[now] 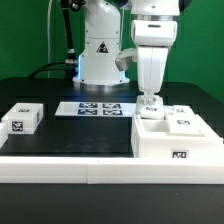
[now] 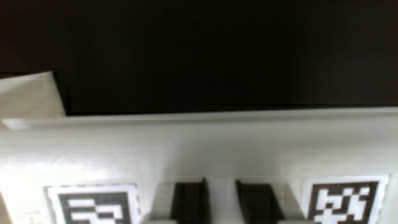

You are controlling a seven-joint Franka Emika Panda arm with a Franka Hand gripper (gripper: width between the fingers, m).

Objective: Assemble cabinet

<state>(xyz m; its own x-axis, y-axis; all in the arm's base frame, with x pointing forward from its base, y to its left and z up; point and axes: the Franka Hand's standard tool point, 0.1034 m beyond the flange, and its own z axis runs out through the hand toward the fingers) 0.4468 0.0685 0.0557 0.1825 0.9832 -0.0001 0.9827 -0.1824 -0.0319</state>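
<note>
Cabinet parts lie on a matte black table (image 1: 70, 135), and only the exterior view shows the whole spread. At the exterior view's left sits a small panel (image 1: 22, 119), a white blocky piece with a black-and-white square tag on top, well apart from the rest. In the middle, further back, the marker board (image 1: 100, 108) lies flat, thin and white, in front of the arm's white base (image 1: 100, 55). Toward the exterior view's right the gripper (image 1: 150, 101) points straight down, its tips at the back upper edge of the cabinet body (image 1: 172, 140), a large white boxy plastic shell with recessed compartments. The fingers are nearly shut; whether they are pressed on anything I cannot tell. The wrist view alone gives a blurred close look: a smooth, rounded white edge of the cabinet body (image 2: 214, 140) carrying two tags (image 2: 93, 205), with the dark table behind.
</note>
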